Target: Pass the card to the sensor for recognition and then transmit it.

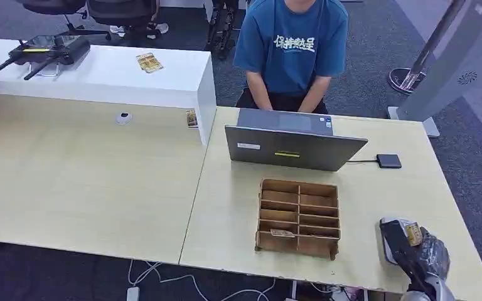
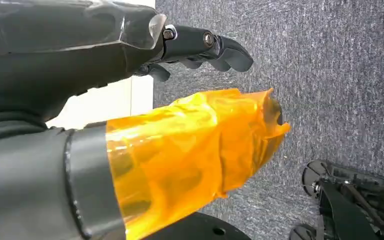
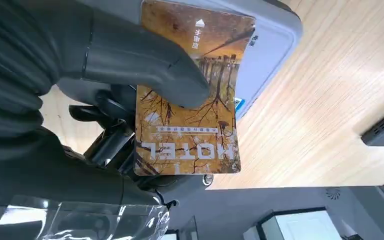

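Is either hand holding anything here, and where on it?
The right hand pinches the hotel card across its middle, thumb on the printed face, over the grey sensor. The left hand holds nothing.

The right hand [image 1: 417, 248] reaches in low at the right of the head view, its silver wrist just showing beneath it. In the right wrist view its thick grey thumb [image 3: 145, 60] presses on the face of a card [image 3: 190, 105] and the darker fingers [image 3: 107, 142] back it from behind, so the card is pinched flat. The left hand [image 2: 145, 65] hangs with nothing in it, its dark fingers [image 2: 215, 50] lightly bent and apart from the thumb [image 2: 190, 150], which is wrapped in orange film.
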`<control>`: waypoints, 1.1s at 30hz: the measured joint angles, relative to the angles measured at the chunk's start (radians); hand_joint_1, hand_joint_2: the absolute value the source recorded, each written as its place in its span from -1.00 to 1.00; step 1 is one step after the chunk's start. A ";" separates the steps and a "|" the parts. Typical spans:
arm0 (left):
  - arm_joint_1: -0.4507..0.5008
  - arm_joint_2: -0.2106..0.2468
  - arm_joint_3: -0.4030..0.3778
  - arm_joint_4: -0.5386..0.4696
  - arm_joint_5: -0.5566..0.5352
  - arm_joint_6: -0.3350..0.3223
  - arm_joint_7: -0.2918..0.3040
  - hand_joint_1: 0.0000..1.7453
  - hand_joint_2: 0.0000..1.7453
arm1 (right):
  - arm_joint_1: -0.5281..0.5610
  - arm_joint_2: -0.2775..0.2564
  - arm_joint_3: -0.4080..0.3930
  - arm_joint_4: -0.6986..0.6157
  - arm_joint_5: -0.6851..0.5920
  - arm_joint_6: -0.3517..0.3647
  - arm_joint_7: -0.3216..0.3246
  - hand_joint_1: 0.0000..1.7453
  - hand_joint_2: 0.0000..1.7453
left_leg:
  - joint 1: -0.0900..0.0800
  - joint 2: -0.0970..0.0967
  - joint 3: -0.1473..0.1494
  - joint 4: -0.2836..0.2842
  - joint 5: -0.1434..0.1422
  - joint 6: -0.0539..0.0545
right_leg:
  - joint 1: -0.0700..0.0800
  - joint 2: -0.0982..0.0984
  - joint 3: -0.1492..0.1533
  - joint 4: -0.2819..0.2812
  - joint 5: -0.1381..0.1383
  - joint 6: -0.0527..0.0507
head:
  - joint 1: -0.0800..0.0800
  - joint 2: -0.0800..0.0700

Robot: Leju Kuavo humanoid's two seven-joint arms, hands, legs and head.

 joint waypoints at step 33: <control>0.004 0.002 0.000 0.000 0.010 -0.018 -0.025 -1.00 -1.00 | 0.002 -0.005 0.072 -0.520 -0.157 -0.059 -0.060 1.00 1.00 | -0.001 -0.004 -0.019 0.000 0.002 0.000 | -0.001 -0.003 -0.015 0.002 0.001 0.001 | 0.000 0.000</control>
